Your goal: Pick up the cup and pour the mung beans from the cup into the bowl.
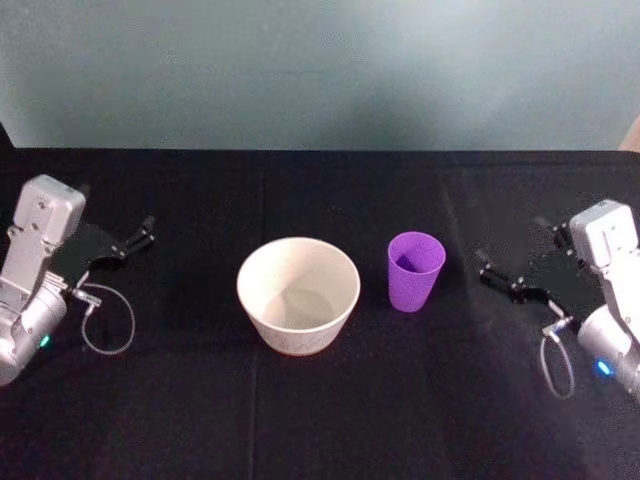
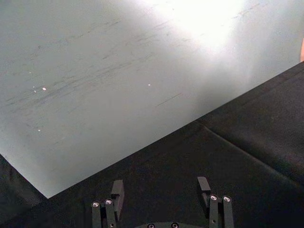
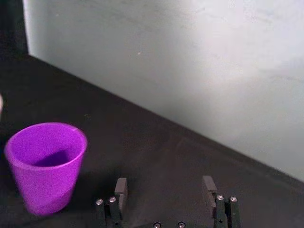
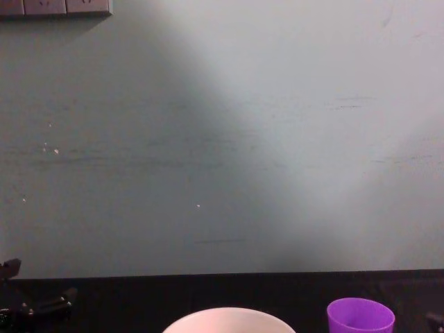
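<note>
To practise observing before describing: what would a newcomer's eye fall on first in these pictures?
The bright purple cup stands upright on the black table, just right of the wide pale bowl. The left end effector and right end effector are open at the table's sides, touching neither.

Dim, soft room light overall. Wall (image 2: 95, 71) has a blown-out glare patch at upper right of the left wrist view. In the chest view a broad shadow covers its left and centre, brighter toward upper right. Black tablecloth (image 1: 320, 420) swallows detail. Cup (image 1: 415, 272) interior part-shaded; bowl (image 1: 300, 335) softly shaded inside.
</note>
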You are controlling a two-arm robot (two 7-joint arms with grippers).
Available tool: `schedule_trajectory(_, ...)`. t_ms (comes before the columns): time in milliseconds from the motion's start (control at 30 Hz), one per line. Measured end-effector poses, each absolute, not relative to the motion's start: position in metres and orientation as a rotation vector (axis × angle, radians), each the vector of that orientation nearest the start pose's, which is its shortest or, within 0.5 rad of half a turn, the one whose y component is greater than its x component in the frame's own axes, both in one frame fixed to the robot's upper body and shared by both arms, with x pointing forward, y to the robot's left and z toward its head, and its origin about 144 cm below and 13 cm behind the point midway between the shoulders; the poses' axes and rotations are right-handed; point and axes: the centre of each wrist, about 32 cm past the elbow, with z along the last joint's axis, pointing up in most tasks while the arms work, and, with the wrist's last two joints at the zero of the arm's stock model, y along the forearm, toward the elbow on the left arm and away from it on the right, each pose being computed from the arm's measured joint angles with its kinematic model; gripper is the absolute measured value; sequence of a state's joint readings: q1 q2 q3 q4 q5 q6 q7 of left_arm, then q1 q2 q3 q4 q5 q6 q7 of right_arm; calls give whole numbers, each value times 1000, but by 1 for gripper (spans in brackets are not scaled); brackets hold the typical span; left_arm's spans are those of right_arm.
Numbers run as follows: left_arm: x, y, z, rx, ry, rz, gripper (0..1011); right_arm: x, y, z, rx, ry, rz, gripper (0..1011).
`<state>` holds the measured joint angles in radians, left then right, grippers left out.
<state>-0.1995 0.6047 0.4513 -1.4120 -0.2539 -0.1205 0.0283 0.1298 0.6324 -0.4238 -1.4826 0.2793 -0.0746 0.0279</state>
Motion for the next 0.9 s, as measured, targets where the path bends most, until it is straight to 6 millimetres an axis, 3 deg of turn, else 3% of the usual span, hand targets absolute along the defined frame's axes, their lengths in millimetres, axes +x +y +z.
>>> schedule_trajectory(433,489,310,1140,304,-285,1248,1000,450,-290,1130,-271,-124,-1094,1003)
schedule_trajectory(900,489,310,1140,304,-285,1248,1000,460,-265,1111,-133,-36,-1027,1003)
